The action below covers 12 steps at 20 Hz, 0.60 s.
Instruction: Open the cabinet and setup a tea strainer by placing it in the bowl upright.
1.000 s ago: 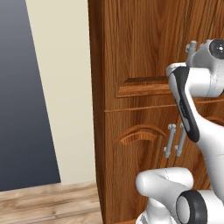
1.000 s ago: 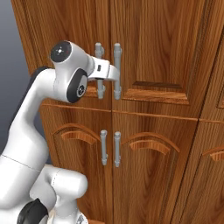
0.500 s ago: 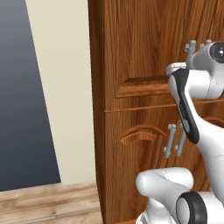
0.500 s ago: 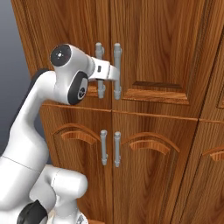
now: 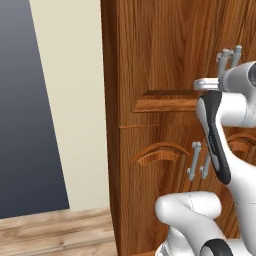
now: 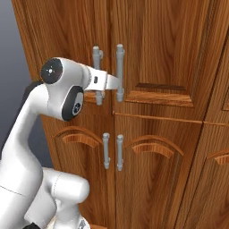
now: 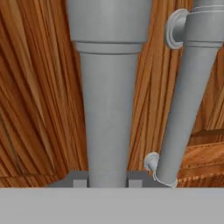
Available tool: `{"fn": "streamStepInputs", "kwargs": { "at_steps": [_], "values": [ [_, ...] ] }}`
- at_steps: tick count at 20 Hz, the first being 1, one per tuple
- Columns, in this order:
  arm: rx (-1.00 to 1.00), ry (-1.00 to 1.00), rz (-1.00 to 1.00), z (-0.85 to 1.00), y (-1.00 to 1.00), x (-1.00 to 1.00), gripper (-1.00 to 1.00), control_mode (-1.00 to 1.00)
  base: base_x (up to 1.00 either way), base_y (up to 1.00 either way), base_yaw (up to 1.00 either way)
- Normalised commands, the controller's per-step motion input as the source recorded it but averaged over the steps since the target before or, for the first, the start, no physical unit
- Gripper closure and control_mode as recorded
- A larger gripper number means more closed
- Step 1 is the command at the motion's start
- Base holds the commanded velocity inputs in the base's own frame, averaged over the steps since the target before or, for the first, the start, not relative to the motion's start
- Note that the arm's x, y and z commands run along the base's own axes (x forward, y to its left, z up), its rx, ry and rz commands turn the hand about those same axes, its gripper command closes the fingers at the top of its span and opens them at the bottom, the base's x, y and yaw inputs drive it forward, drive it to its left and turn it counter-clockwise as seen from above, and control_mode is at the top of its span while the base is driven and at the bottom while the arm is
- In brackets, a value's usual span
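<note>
Opening step, handle grasped. My gripper [image 6: 117,87] is closed on a grey bar handle [image 6: 120,71] of the cabinet [image 6: 179,53], at the seam where the two upper doors meet. In the right base view the hand reaches in from the left, to the lower part of the left-hand bar. In the hand view the two dark finger tips [image 7: 80,180] sit tight on either side of the thick bar [image 7: 108,109], with the neighbouring handle [image 7: 188,96] just beside it. The left upper door stands slightly out from the frame, so I judge the door just starting to open. The lower doors [image 6: 147,179] carry their own pair of handles [image 6: 112,151], untouched. The tea strainer and the bowl are presumably behind the doors, though I cannot confirm that from here. Next I would pull the bar towards the base along the door's arc, keeping the grip firm so it does not slide down the handle.
</note>
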Motion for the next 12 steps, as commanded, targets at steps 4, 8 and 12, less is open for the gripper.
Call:
{"fn": "streamStepInputs", "kwargs": {
  "at_steps": [4,8,12],
  "values": [
    [0.0,-0.11,-0.19,0.03,0.25,-1.0,1.0,-1.0,0.0,0.0,0.0],
    [0.0,-0.01,-0.31,0.19,0.47,-1.0,1.0,-1.0,0.0,0.0,0.0],
    [0.0,0.0,-0.25,0.1,0.45,-1.0,1.0,-1.0,0.0,0.0,0.0]
  ]
}}
